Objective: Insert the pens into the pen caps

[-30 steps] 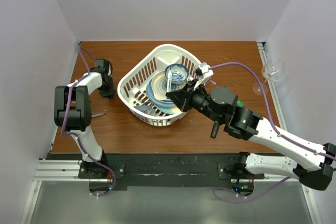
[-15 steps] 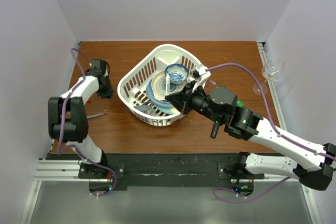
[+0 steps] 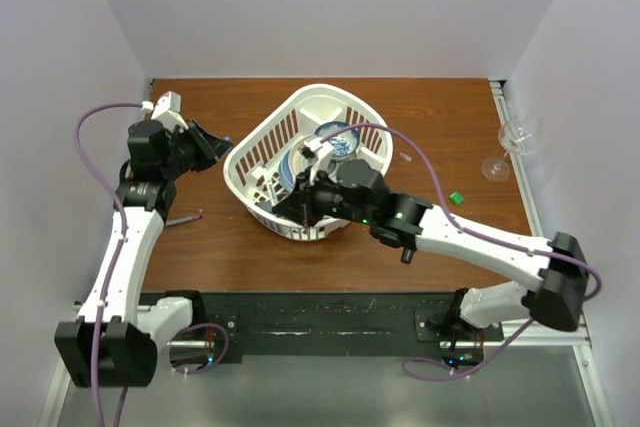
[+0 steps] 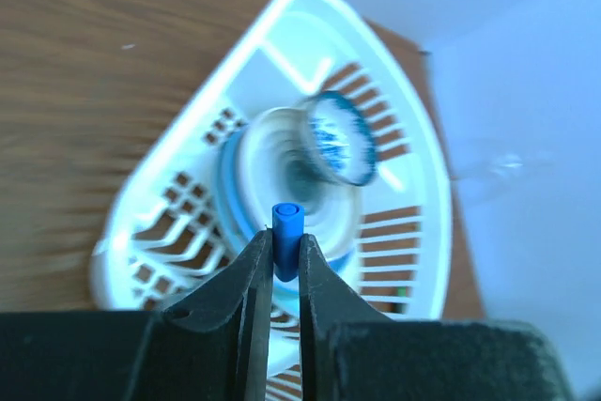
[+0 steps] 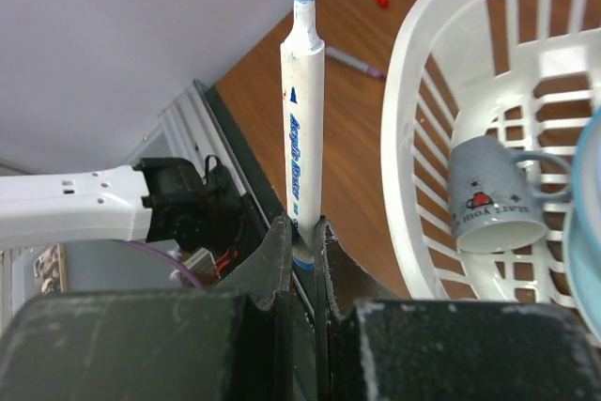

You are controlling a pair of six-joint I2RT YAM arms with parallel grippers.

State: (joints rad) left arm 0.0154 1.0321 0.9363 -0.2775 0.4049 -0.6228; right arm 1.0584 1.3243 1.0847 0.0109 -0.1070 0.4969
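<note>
Left wrist: one blue cap (image 4: pixel 287 232) clamped; right wrist: one white pen (image 5: pixel 302 110) clamped.

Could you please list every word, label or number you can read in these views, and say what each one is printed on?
"Acrylic Marker": my best reading of the blurred blue print that runs along the barrel of the white pen; smaller print after it is unreadable.
Dark lettering by a red mark on the grey mug: too small and blurred to read.
Blue cap: no print visible.
Top view: nothing legible.
</note>
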